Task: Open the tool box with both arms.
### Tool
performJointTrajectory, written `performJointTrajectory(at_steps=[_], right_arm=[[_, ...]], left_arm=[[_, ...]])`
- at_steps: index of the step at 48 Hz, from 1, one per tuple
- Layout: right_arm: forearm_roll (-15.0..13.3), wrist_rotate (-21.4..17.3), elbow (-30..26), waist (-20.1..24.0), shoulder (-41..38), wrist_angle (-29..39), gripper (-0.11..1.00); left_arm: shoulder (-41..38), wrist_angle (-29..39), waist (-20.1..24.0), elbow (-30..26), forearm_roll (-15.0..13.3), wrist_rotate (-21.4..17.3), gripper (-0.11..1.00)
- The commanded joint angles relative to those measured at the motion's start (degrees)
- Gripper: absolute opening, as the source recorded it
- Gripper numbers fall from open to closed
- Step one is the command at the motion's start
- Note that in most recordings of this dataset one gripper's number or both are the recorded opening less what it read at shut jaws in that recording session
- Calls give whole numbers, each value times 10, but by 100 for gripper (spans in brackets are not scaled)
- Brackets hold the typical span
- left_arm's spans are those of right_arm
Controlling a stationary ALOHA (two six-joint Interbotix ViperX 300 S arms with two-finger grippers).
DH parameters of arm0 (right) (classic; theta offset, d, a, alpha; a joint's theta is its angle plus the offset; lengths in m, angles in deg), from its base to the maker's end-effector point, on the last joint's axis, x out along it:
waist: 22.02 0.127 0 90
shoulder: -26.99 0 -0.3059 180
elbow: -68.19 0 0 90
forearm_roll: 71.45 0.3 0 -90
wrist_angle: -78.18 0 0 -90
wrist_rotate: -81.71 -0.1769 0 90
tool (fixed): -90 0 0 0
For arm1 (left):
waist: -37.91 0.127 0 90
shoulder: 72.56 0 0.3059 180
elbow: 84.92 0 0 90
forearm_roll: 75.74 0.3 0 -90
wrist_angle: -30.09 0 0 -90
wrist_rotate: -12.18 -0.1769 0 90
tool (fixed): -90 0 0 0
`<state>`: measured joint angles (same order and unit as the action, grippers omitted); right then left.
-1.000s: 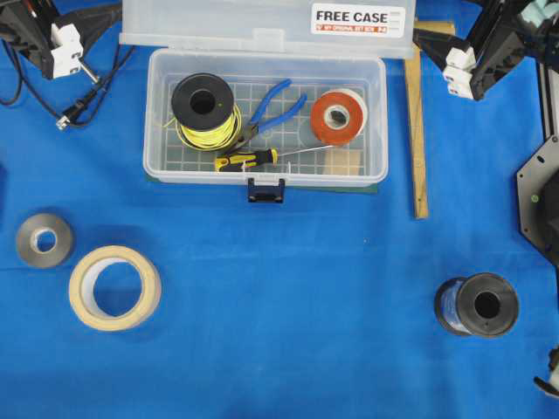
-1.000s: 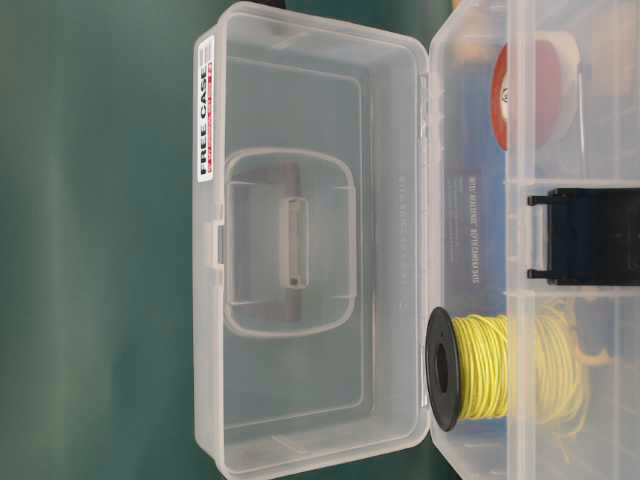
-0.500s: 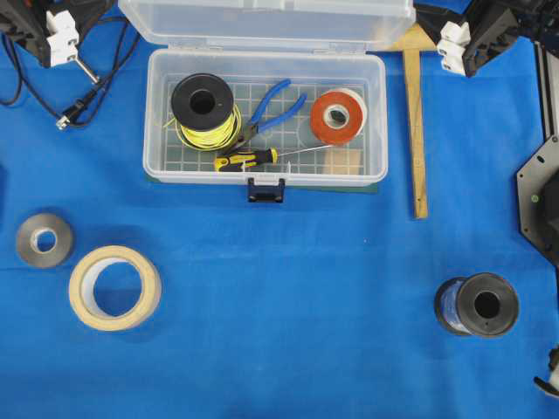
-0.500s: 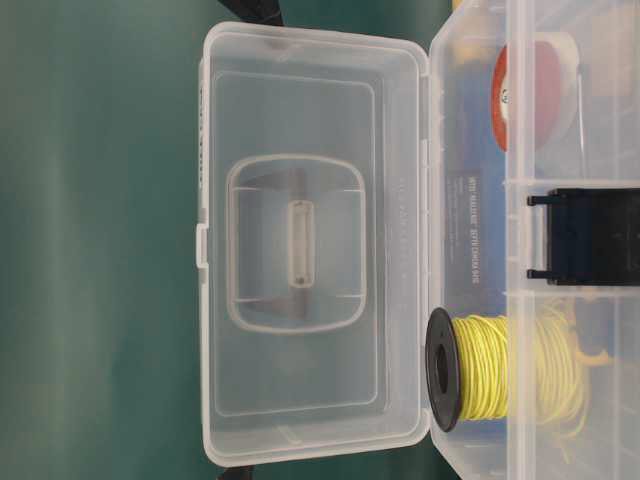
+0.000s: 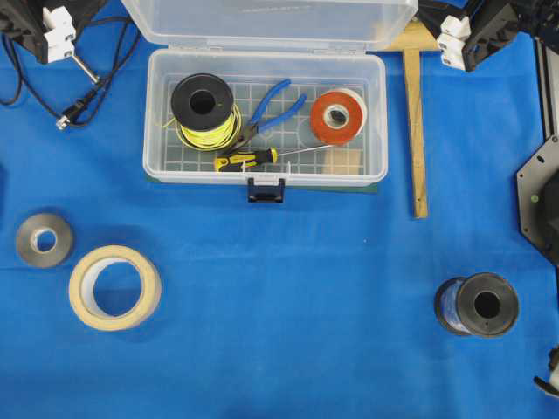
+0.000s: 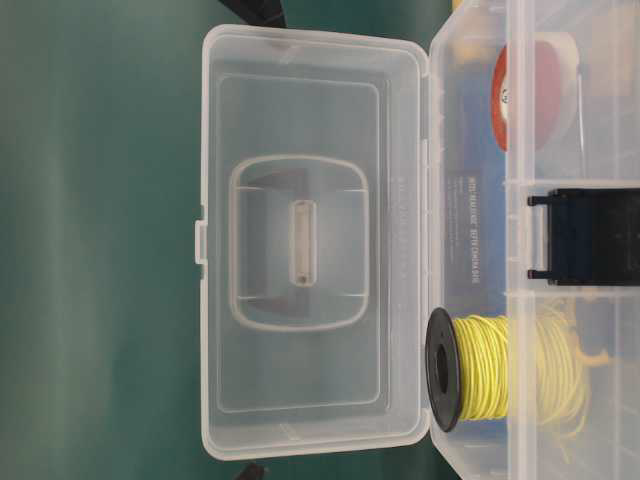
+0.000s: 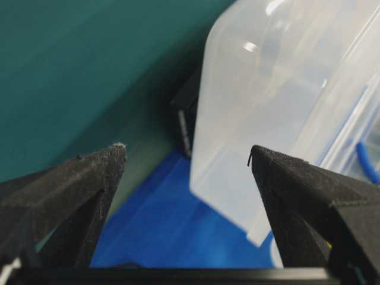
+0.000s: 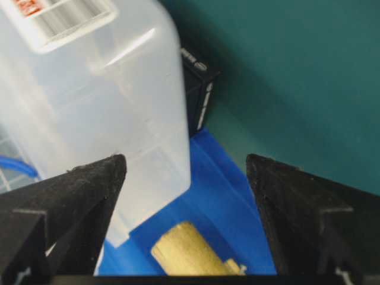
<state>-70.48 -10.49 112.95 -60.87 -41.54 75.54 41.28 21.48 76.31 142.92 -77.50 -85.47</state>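
Both grippers, left (image 7: 187, 157) and right (image 8: 187, 166), gape wide and empty beside the tool box (image 5: 266, 118), its lid (image 6: 310, 250) upright, open.

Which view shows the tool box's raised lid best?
The table-level exterior view: the lid faces the camera whole, standing open. Overhead, the lid appears edge-on at the frame's top. Each wrist view catches one lid corner between open fingers.

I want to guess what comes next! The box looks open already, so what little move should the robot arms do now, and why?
Probably just pull both arms a bit further away. The tool box lid stands fully up, and the left gripper and right gripper are open, holding nothing, beside the lid's corners. Backing off avoids bumping it shut.
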Motion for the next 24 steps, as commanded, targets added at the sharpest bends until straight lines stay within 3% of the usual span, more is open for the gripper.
performJointTrajectory(at_steps=[1, 24], right_arm=[[2, -1, -5, -11, 13, 11, 83], [2, -1, 32, -26, 86, 61, 83]], left_arm=[[8, 6, 8, -5, 0, 0, 92], [26, 29, 14, 10, 0, 4, 92]])
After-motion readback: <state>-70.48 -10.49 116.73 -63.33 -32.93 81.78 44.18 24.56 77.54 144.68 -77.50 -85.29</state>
